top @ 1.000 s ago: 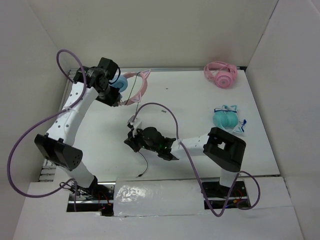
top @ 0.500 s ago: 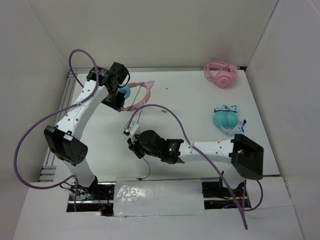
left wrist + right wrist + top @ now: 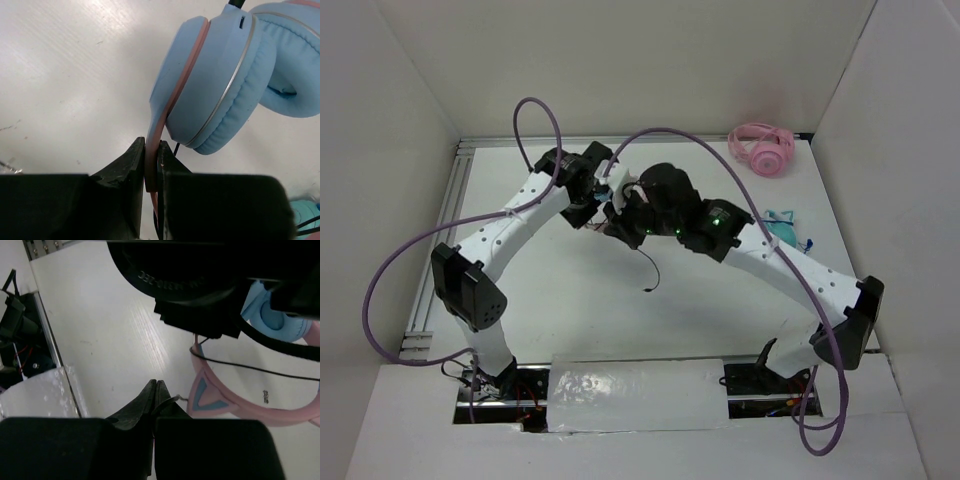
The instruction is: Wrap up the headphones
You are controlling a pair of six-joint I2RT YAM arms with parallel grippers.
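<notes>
The headphones [image 3: 215,85] have light blue ear cups and a pink headband [image 3: 260,412] with a cat ear [image 3: 205,392]. My left gripper [image 3: 152,162] is shut on the lower end of that headband, just below one ear cup. My right gripper [image 3: 157,388] is shut on the thin black cable [image 3: 260,369], close beside the cat ear. In the top view both grippers meet at the back middle of the table and cover most of the headphones. The cable's loose end [image 3: 650,275] hangs below them, over the table.
All-pink headphones [image 3: 760,150] lie at the back right corner. Teal headphones [image 3: 782,225] lie at the right, partly under my right arm. White walls close in the table on three sides. Purple arm cables [image 3: 535,120] loop above.
My right gripper has swung from the table's middle up and back to the left gripper, drawing the cable with it. My left gripper has carried the headphones to the right.
</notes>
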